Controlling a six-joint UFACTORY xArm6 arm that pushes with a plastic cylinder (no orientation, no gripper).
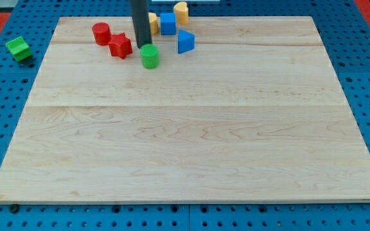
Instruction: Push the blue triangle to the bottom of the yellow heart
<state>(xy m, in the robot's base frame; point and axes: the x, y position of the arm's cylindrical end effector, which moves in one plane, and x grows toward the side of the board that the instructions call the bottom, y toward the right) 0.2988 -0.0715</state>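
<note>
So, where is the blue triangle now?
The blue triangle lies near the board's top edge, just below-right of the blue cube, right of the green cylinder.

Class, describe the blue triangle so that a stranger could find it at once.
Look along the wooden board's top edge, where the blocks cluster. The blue triangle is the cluster's rightmost piece, below the blue cube; alone there, it is wedge-shaped.

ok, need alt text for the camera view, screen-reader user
A dark rod comes down at the wooden board's top edge, my tip just behind a green cylinder block. Around it cluster a blue triangle block, blue cube, two yellow blocks and two red blocks. A green block lies off the board, left.
</note>
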